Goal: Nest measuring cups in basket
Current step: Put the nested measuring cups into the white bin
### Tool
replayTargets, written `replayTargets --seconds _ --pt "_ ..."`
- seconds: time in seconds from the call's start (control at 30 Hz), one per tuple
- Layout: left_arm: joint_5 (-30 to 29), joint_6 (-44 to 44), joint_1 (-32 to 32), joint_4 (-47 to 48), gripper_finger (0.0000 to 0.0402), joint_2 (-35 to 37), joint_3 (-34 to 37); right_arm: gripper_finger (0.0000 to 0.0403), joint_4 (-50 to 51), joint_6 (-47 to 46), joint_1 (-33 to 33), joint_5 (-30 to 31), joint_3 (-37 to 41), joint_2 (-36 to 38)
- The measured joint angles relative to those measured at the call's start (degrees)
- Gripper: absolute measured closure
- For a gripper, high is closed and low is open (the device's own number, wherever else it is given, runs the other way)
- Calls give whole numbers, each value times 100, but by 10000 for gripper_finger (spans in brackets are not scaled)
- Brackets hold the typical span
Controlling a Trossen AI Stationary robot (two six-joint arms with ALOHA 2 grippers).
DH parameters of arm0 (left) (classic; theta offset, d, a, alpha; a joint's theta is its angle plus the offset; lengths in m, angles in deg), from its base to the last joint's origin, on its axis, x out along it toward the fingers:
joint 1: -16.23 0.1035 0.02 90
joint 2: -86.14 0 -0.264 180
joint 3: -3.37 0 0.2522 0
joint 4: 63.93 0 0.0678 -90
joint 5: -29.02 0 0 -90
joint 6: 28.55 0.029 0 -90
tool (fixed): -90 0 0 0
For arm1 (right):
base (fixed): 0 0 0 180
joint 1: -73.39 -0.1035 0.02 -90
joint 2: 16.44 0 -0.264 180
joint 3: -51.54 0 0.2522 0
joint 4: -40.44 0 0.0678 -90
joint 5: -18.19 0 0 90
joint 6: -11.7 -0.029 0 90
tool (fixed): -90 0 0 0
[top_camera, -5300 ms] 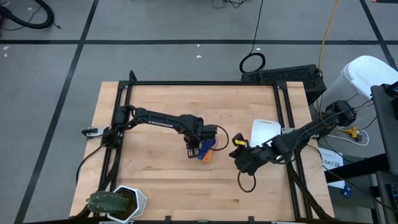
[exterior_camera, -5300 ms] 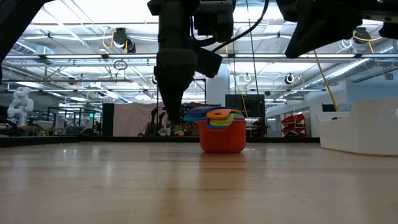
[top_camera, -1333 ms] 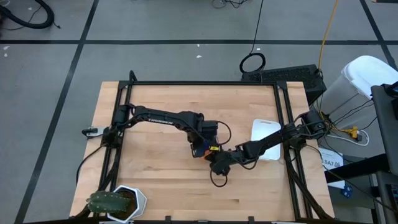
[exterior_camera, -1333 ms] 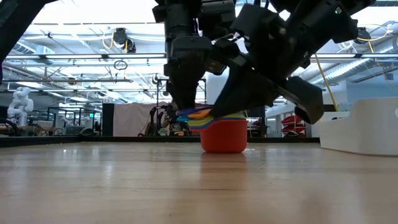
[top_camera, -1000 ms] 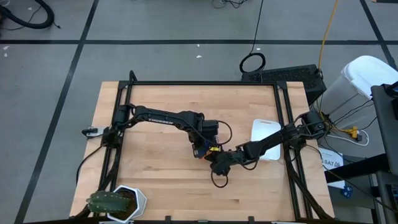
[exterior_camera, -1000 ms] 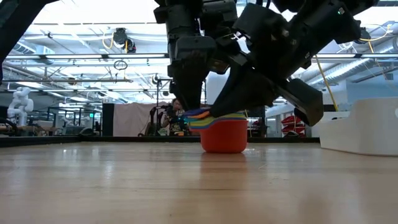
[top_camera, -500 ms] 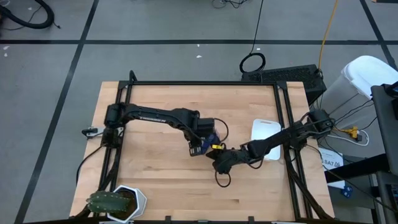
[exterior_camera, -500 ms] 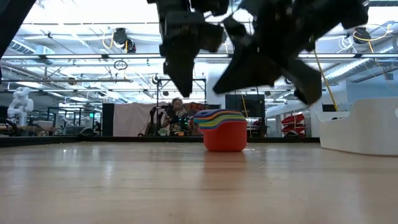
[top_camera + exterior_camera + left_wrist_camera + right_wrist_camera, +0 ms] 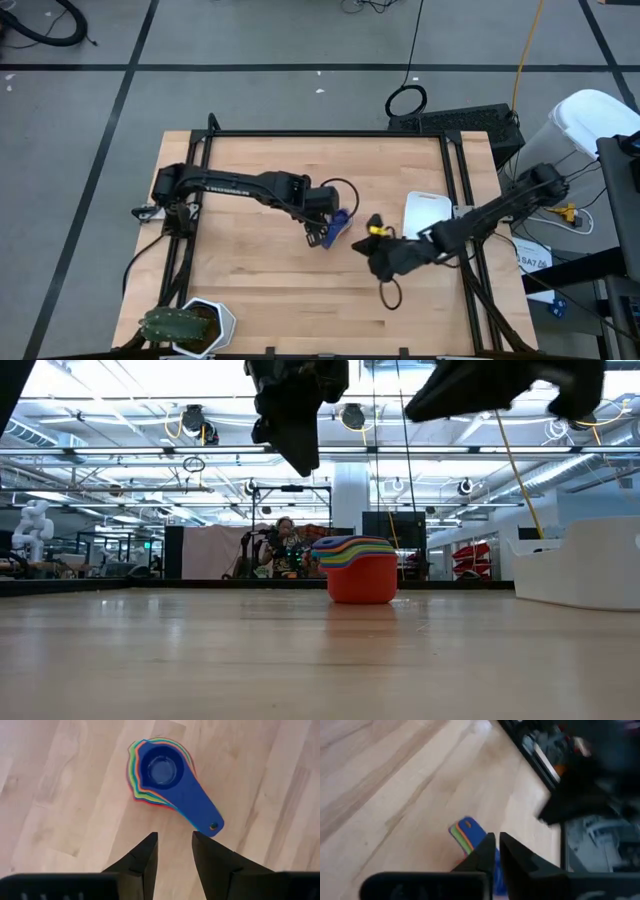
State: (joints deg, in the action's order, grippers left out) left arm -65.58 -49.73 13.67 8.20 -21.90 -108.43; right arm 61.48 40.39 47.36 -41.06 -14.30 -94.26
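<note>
While the measuring cups (image 9: 162, 772) are sitting nested on the bare counter (image 9: 250, 290), red outermost and rainbow rims ringing a blue one whose handle is sticking out, the left gripper (image 9: 173, 851) is hanging above them, jaws apart and empty. The right gripper (image 9: 496, 851) is hovering nearby, jaws nearly together, beside the white basket (image 9: 425, 211).

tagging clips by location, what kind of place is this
Probably a large industrial robotics lab or workshop: exposed ceiling trusses with hanging lights, a white robot standing far behind the butcher-block table, and cables lying on the taped grey floor.
</note>
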Motion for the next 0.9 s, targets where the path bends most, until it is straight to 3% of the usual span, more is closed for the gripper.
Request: replayTargets --seconds 0.23,0.4,0.5,0.63,0.9 --pt "-200 -445 -150 -214 277 -63 0 314 1639 -1693 -512 1936 0 1135" --pt "-459 -775 -95 -201 277 -75 4 295 2990 -3191 -756 3020 -2 1992" --pt "-450 -814 -127 -220 277 -75 4 316 4245 -4485 -797 3094 -2 2484" --pt "-450 -670 -215 -261 277 -75 4 390 5681 -5952 -890 3072 -2 2934" --pt "-451 -202 -333 -487 277 -75 4 402 6404 -6543 -1335 3074 -2 3646"
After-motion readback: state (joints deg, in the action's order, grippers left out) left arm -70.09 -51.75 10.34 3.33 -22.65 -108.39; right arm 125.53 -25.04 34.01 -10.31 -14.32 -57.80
